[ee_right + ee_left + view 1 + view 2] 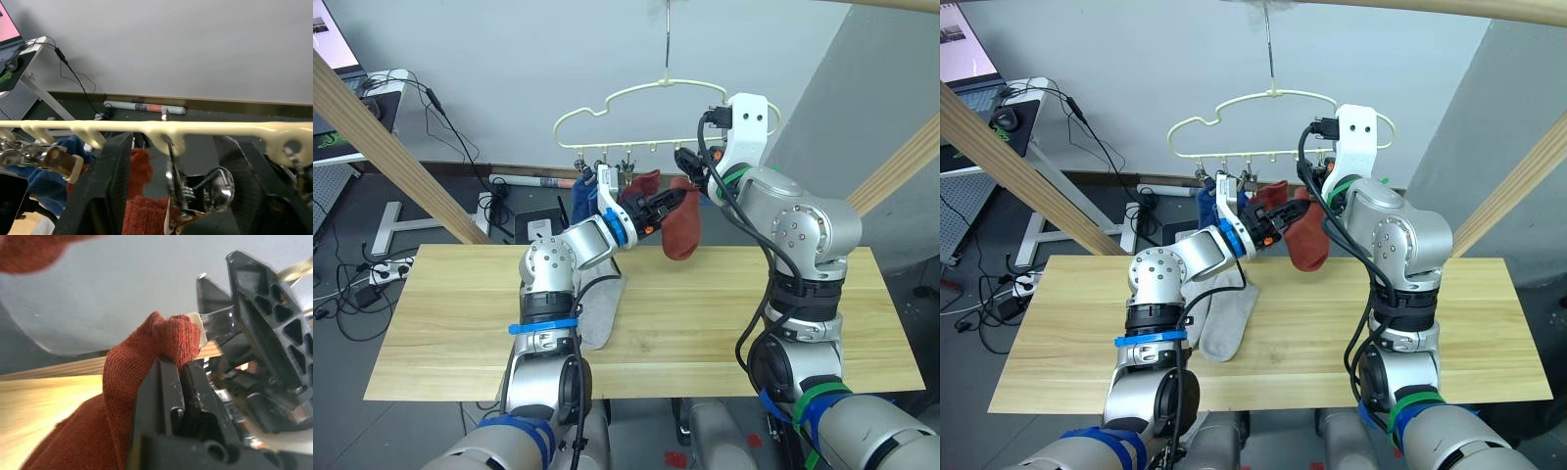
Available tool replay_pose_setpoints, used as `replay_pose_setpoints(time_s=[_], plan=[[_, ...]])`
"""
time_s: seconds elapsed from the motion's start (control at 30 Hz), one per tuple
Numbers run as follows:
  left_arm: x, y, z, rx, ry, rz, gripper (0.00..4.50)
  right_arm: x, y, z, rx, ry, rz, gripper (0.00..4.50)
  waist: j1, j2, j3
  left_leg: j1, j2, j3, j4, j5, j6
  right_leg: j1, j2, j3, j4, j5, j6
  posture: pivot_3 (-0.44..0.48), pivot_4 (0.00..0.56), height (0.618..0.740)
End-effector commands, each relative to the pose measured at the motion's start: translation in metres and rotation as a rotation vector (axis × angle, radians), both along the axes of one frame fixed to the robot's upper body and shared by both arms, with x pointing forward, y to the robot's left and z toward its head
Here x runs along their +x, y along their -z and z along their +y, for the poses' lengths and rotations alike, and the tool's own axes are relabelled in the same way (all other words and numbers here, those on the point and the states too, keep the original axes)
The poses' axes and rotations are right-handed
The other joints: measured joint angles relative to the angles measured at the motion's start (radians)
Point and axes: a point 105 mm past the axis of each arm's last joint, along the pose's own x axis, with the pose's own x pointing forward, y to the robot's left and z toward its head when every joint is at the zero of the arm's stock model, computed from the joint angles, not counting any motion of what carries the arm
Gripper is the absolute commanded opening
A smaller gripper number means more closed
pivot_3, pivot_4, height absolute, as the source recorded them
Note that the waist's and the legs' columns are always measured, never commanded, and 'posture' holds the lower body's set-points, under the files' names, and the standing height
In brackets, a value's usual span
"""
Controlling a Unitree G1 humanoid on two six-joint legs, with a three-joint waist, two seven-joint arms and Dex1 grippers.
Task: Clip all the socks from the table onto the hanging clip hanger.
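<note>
The cream-yellow clip hanger (607, 108) hangs above the table's (431, 323) far edge. A blue sock (584, 199) and a rust-red sock (641, 184) dangle from its clips. My left gripper (664, 208) is shut on the cuff of another rust-red sock (683, 233), holding it up under the hanger. The left wrist view shows that cuff (171, 342) touching a metal clip (215, 323). My right gripper (173, 142) is raised at the hanger's bar, open, with the metal clip (195, 188) between its fingers. A light grey sock (1224, 318) lies on the table under my left arm.
Slanted wooden beams cross at the left (391, 147) and the right (901, 166). A desk (372, 108) with cables stands beyond the table's left end. A grey wall (509, 59) is behind the hanger.
</note>
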Motion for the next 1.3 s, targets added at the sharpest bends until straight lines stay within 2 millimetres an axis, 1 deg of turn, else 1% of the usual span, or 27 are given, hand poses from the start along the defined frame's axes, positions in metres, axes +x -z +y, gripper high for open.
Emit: replay_pose_setpoints(time_s=[0.03, 0.07, 0.17, 0.2, 0.27, 0.4, 0.5, 0.6, 0.7, 0.77, 0.93, 1.0, 1.13, 1.3], plan=[[-0.008, -0.012, 0.001, 0.04, 0.027, -0.1, 0.48, -0.009, -0.016, 0.001, 0.012, -0.018, -0.068, 2.81, 0.0, 0.0, 0.0, 0.0, 0.0, 0.0, 0.0, 0.0, 0.0, 0.0, 0.0, 0.0, 0.0, 0.0, 0.0, -0.021, 0.313, 0.74], [-0.01, -0.013, 0.003, 0.048, 0.031, -0.108, 0.69, -0.009, -0.016, 0.0, 0.01, -0.019, -0.066, 2.81, 0.0, 0.0, 0.0, 0.0, 0.0, 0.0, 0.0, 0.0, 0.0, 0.0, 0.0, 0.0, 0.0, 0.0, 0.0, -0.021, 0.313, 0.74], [-0.014, -0.014, 0.008, 0.096, 0.043, -0.149, 1.6, -0.011, -0.013, 0.0, 0.008, -0.021, -0.057, 2.81, 0.0, 0.0, 0.0, 0.0, 0.0, 0.0, -0.001, 0.0, 0.0, 0.0, 0.0, 0.0, -0.001, 0.0, 0.0, -0.011, 0.311, 0.74], [-0.018, -0.015, 0.009, 0.122, 0.059, -0.173, 1.84, -0.013, -0.011, 0.0, 0.008, -0.027, -0.049, 2.81, 0.0, 0.001, 0.0, 0.0, 0.0, 0.0, -0.001, 0.0, 0.0, 0.0, 0.0, 0.0, -0.001, 0.0, 0.0, -0.007, 0.31, 0.74], [-0.023, -0.015, 0.011, 0.152, 0.08, -0.198, 2.53, -0.017, -0.007, 0.0, 0.005, -0.037, -0.038, 2.81, 0.001, 0.001, 0.0, 0.0, 0.0, 0.0, -0.002, 0.0, 0.0, 0.0, 0.0, 0.0, -0.001, 0.0, 0.0, -0.004, 0.309, 0.74], [-0.034, -0.017, 0.018, 0.235, 0.118, -0.285, 3.67, -0.028, 0.007, -0.001, -0.016, -0.061, -0.008, 2.81, 0.002, 0.001, 0.0, 0.0, 0.0, 0.0, -0.002, 0.0, 0.0, 0.0, 0.0, 0.0, -0.002, 0.0, 0.0, 0.003, 0.305, 0.74], [-0.043, -0.018, 0.024, 0.297, 0.148, -0.359, 3.67, -0.037, 0.019, -0.004, -0.036, -0.061, 0.015, 2.81, 0.003, 0.001, 0.0, 0.0, 0.0, 0.0, -0.003, 0.0, 0.0, 0.0, 0.0, 0.0, -0.003, 0.0, 0.0, 0.009, 0.299, 0.74], [-0.05, -0.024, 0.031, 0.344, 0.169, -0.447, 3.67, -0.045, 0.031, -0.01, -0.069, -0.043, 0.033, 2.81, 0.004, 0.001, 0.0, 0.0, 0.0, 0.0, -0.004, 0.0, 0.0, 0.0, 0.0, 0.0, -0.004, 0.0, 0.0, 0.013, 0.294, 0.74], [-0.056, -0.036, 0.04, 0.404, 0.167, -0.605, 3.67, -0.054, 0.041, -0.016, -0.123, -0.023, 0.037, 2.81, 0.005, 0.001, 0.0, 0.0, 0.0, 0.0, -0.004, 0.0, 0.0, 0.001, 0.0, 0.0, -0.006, 0.0, 0.0, 0.014, 0.291, 0.74], [-0.059, -0.039, 0.045, 0.439, 0.187, -0.666, 3.67, -0.057, 0.045, -0.02, -0.155, -0.001, 0.032, 2.81, 0.006, 0.001, 0.0, 0.0, 0.0, 0.0, -0.006, 0.0, 0.0, 0.0, 0.0, 0.0, -0.007, 0.0, 0.0, 0.015, 0.288, 0.74], [-0.062, -0.052, 0.056, 0.526, 0.235, -0.821, 3.67, -0.058, 0.044, -0.037, -0.194, 0.144, -0.028, 2.81, 0.007, 0.001, 0.0, 0.0, 0.0, 0.0, -0.006, 0.0, 0.0, 0.0, 0.0, 0.0, -0.007, 0.0, 0.0, 0.017, 0.28, 0.74], [-0.06, -0.058, 0.061, 0.544, 0.24, -0.868, 3.67, -0.058, 0.042, -0.039, -0.197, 0.185, -0.052, 2.81, 0.008, 0.001, 0.0, 0.0, 0.0, 0.0, -0.006, 0.0, 0.0, 0.0, 0.0, 0.0, -0.007, 0.0, 0.0, 0.019, 0.273, 0.74], [-0.057, -0.068, 0.065, 0.567, 0.252, -0.935, 3.67, -0.058, 0.04, -0.034, -0.177, 0.214, -0.079, 2.81, 0.008, 0.001, 0.0, 0.0, 0.0, 0.001, -0.006, 0.0, 0.0, 0.0, 0.0, 0.0, -0.007, 0.0, 0.0, 0.021, 0.26, 0.74], [-0.06, -0.078, 0.064, 0.573, 0.285, -0.99, 3.67, -0.058, 0.037, -0.026, -0.15, 0.217, -0.103, 2.81, 0.008, 0.001, 0.0, 0.0, 0.0, 0.0, -0.006, 0.0, 0.0, 0.0, 0.0, 0.0, -0.007, 0.0, 0.0, 0.021, 0.25, 0.74]])
